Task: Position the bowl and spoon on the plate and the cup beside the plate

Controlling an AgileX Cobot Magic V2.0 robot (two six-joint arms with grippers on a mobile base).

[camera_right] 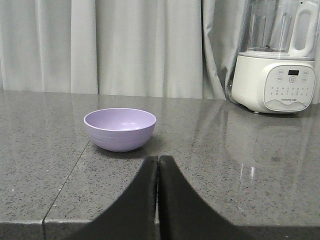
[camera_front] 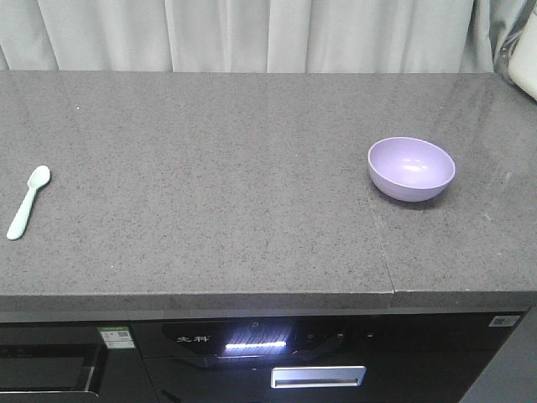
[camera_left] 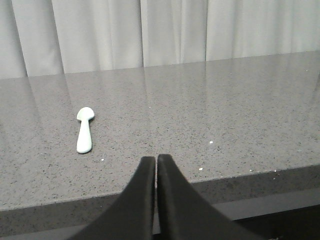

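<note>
Two pieces lie on the counter [camera_front: 210, 151]: bowl [camera_front: 411, 169] toward its right, spoon [camera_front: 28, 201] far left. No plate or cup shows. The left claw [camera_left: 156, 160] and right claw [camera_right: 158, 160] are pressed together, empty; nothing looks begun, and either must part before grasping.

The bowl [camera_front: 411, 168] is plain light purple. The spoon [camera_front: 28, 201] is pale mint green. The counter [camera_front: 210, 185] is dark grey with tiny black and white speckles. The curtain [camera_front: 252, 34] is pale grey. The blender [camera_right: 275, 82] is creamy white.
</note>
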